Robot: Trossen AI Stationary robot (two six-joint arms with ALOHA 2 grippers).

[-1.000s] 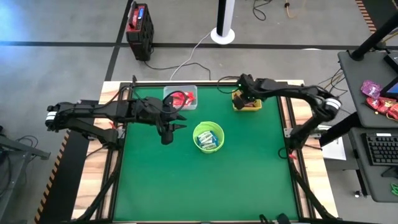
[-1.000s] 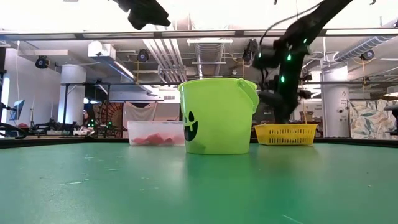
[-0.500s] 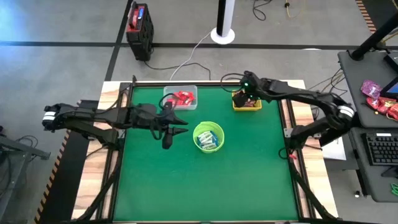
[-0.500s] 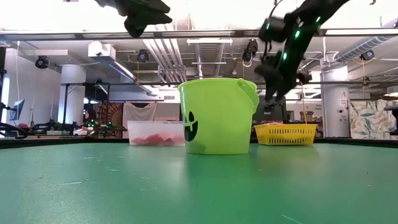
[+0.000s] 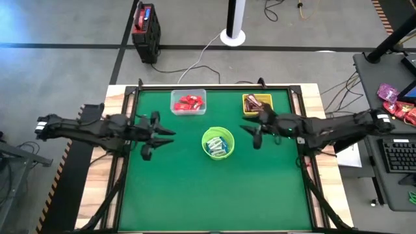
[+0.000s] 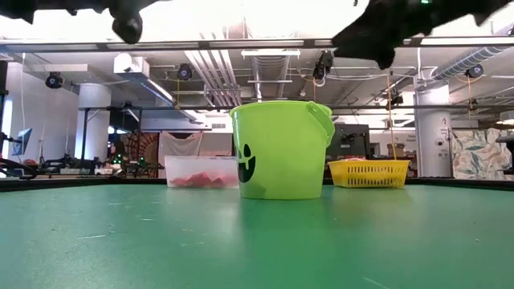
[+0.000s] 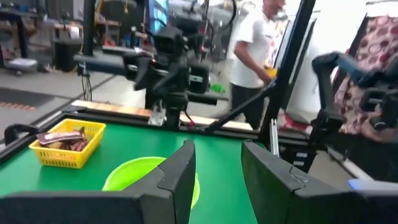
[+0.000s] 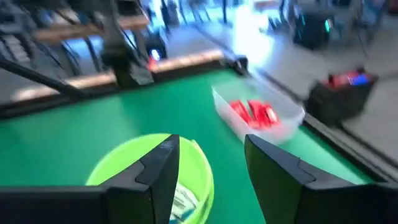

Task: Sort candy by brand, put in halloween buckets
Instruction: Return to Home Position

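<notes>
Three containers stand on the green table. A clear box (image 5: 188,103) holds red candy (image 8: 252,112). A yellow mesh basket (image 5: 257,103) holds dark brown bars (image 7: 62,138). The lime-green bowl (image 5: 218,143) holds blue-and-white bars (image 5: 218,147). My left gripper (image 5: 165,136) hovers open above the table, left of the bowl. My right gripper (image 5: 249,132) hovers open just right of the bowl, nearer than the basket. Both are empty. In the low view both grippers (image 6: 127,22) (image 6: 377,36) hang high on either side of the bowl (image 6: 281,148).
No loose candy shows on the mat. The near half of the table (image 5: 214,195) is bare green surface. A person (image 7: 255,50) stands beyond the table's right side in the left wrist view. A red-and-black case (image 5: 145,26) sits on the floor past the far edge.
My right gripper has pulled away from above the yellow basket, moving toward the near edge and rising, and now hovers beside the green bowl. My left gripper has drawn back toward the table's left edge, away from the clear box and the bowl. The containers have stayed put.
</notes>
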